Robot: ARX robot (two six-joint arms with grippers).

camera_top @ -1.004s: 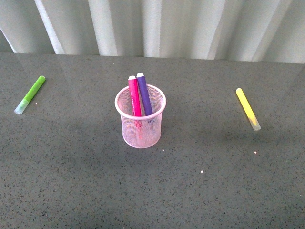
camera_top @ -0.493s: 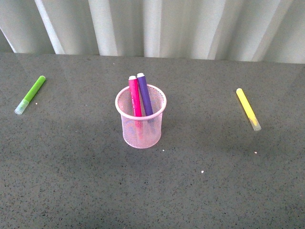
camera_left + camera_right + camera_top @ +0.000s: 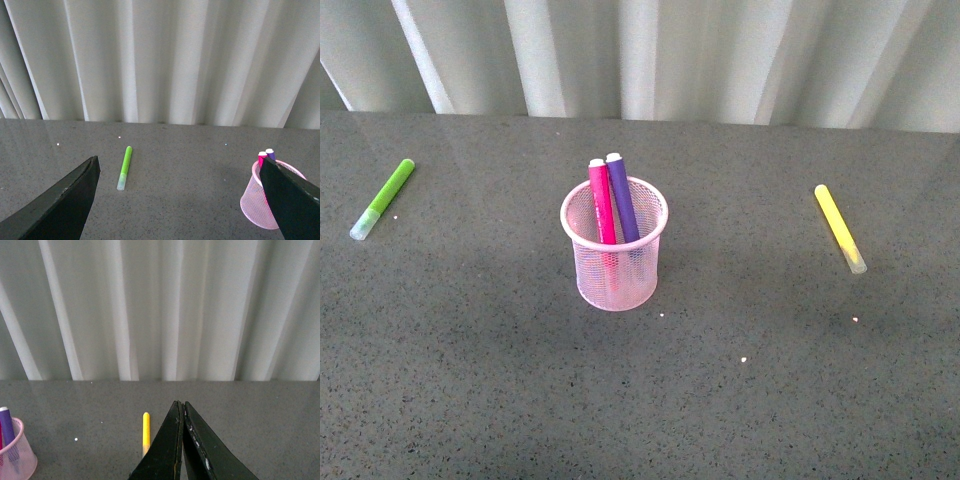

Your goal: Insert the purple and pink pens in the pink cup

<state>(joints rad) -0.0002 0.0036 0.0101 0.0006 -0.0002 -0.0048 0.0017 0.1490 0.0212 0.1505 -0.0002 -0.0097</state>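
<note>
Grey speckled table (image 3: pixel 470 380) backed by pale pleated curtain (image 3: pixel 650 55). Left gripper (image 3: pixel 180 200) stands wide apart, its 2 dark fingers at opposite edges of the left wrist view, nothing between them. Right gripper (image 3: pixel 182 440) has its fingers pressed together, with nothing seen in them; both sit well apart from the work. Pink cup (image 3: pixel 614 255) stands upright at the table's centre. Inside it, the pink pen (image 3: pixel 602 200) and purple pen (image 3: pixel 622 196) lean side by side toward 11 o'clock, upper ends clear of the rim, so the task appears complete. Green marker (image 3: pixel 383 198) lies at 9 o'clock of the cup, yellow marker (image 3: pixel 840 227) at 3 o'clock, both well apart from it. Judged risk: the light mesh cup, loaded off-centre by 2 leaning pens, could tip if an arm brushed it. No brand, label or writing is legible on any item.
</note>
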